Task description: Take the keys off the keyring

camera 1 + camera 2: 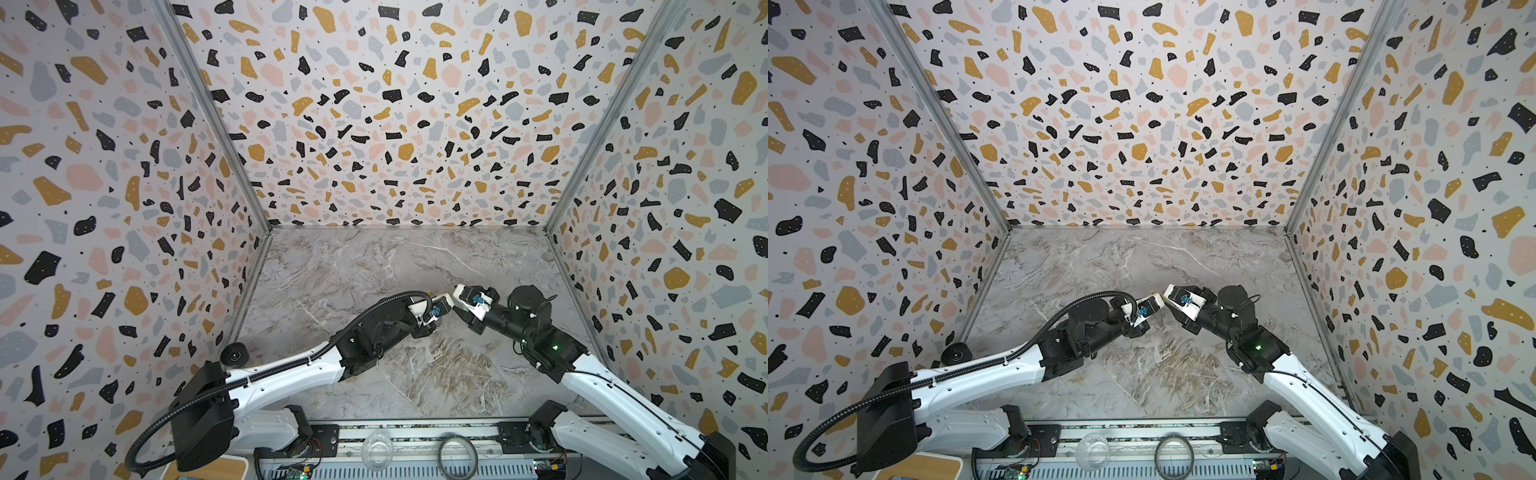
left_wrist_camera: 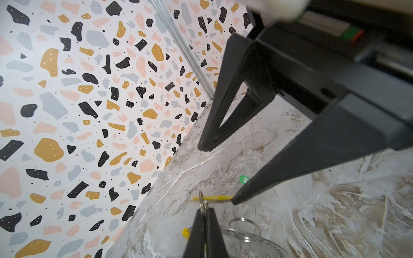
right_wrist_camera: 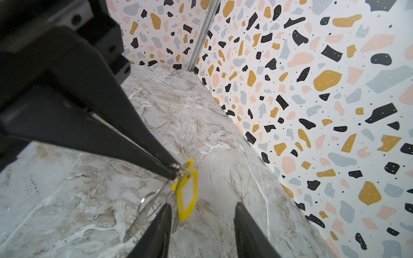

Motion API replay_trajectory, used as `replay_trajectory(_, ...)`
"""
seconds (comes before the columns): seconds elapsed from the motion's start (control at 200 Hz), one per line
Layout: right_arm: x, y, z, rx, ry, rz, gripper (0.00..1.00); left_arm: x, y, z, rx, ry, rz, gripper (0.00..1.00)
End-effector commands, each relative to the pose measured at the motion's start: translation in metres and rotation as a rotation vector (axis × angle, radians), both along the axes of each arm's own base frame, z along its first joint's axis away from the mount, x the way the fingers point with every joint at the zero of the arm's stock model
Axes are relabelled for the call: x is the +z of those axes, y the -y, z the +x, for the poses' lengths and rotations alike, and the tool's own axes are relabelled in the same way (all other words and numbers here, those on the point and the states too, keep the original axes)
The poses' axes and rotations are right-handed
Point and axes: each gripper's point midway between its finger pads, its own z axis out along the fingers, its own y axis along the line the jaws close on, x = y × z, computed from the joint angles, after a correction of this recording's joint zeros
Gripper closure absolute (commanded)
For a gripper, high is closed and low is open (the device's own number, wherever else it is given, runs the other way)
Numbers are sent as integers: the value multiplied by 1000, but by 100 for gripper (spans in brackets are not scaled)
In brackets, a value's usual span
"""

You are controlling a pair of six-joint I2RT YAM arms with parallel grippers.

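My left gripper [image 2: 205, 208] is clamped on the small silver ring [image 2: 201, 200] at the yellow tag [image 2: 213, 197], right gripper [image 3: 202, 204] open beside it.

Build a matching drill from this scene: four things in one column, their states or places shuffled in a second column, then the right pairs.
Things:
1. left gripper
2. right gripper
3. dark ring
4. black wheel

States or places:
A. lying on the front rail
B. jaws shut on the small ring that carries the yellow tag
C. at the edge of the table, beside the left arm
D. jaws open

Pairs: 1-B, 2-D, 3-A, 4-C
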Motion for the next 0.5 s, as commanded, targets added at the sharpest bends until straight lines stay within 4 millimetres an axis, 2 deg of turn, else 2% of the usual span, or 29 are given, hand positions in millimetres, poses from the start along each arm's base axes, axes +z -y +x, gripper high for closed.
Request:
replay_trajectory(0.0, 4, -4, 1, -3, 19, 7, 54, 34, 2, 6, 16, 40, -96, 100)
replay_trajectory(0.27, -5, -8, 5, -23, 16, -15, 57, 35, 2, 5, 14, 37, -101, 100)
replay_trajectory(0.496, -7, -9, 12, -57, 32, -39, 65, 36, 4, 4, 2, 37, -107, 100)
